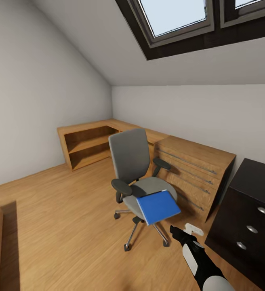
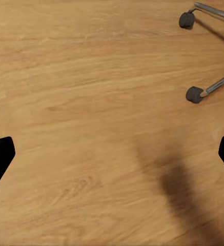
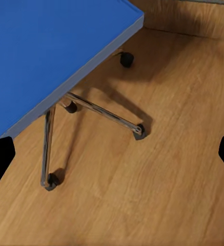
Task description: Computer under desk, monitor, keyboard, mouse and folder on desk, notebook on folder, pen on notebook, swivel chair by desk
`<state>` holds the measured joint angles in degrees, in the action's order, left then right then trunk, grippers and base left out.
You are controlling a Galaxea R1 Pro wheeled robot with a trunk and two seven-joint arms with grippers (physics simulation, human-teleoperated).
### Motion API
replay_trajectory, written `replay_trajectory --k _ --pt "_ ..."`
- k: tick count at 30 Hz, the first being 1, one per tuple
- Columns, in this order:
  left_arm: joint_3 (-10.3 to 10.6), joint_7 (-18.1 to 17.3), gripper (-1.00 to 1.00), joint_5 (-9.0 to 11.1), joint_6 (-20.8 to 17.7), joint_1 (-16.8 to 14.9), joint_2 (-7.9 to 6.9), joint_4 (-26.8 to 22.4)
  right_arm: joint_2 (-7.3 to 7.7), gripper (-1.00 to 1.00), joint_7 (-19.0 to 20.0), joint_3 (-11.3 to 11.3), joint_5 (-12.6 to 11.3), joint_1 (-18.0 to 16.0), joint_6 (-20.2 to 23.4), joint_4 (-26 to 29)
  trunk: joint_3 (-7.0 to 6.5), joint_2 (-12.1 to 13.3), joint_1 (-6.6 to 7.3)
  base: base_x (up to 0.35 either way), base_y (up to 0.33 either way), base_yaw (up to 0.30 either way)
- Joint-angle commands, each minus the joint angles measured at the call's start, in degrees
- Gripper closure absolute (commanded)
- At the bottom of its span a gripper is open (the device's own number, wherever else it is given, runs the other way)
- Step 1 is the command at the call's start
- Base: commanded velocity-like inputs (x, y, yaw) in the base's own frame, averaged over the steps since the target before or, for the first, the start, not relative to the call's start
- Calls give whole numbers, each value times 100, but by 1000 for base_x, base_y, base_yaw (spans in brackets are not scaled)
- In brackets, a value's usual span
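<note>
Folder (image 1: 158, 207): bright blue, lying on the front of the chair (image 1: 136, 173) seat, overhanging the edge and tilted toward the floor (image 1: 68, 210); seen from just above in the right wrist view (image 3: 50, 56), chrome legs and casters beneath it.
Chair: grey, black armrests, standing in the open room beside the wooden dresser (image 1: 195, 171), back turned to the low wooden shelving (image 1: 88, 143); not yet drawn up to the desk.
Desk: likely the light wooden L-shaped unit along the walls behind the chair; what shows of its top looks bare.
Right gripper (image 1: 188, 231): reaching low toward the chair, just short of the folder's near corner; fingers spread apart, nothing between them, judged from the dark tips at both edges of the right wrist view.
Left gripper (image 2: 112, 154): pointing down at bare floor near two chair casters, fingertips wide apart, holding nothing.
Step in hand: apparently lining up on the folder's overhanging edge, the easiest place to pinch a thin sheet.
Risk: a push instead of a pinch could slide the tilted folder off the seat.
</note>
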<state>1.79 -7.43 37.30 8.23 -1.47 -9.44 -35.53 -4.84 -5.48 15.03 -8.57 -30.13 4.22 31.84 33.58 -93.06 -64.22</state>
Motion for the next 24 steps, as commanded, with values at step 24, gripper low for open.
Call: replay_trajectory --k 24 --pt "37 1772 -100 -375 -2315 -3 159 -3225 173 -100 1758 9 -102 -1 -186 -107 437 -967 -527 0 0 0"
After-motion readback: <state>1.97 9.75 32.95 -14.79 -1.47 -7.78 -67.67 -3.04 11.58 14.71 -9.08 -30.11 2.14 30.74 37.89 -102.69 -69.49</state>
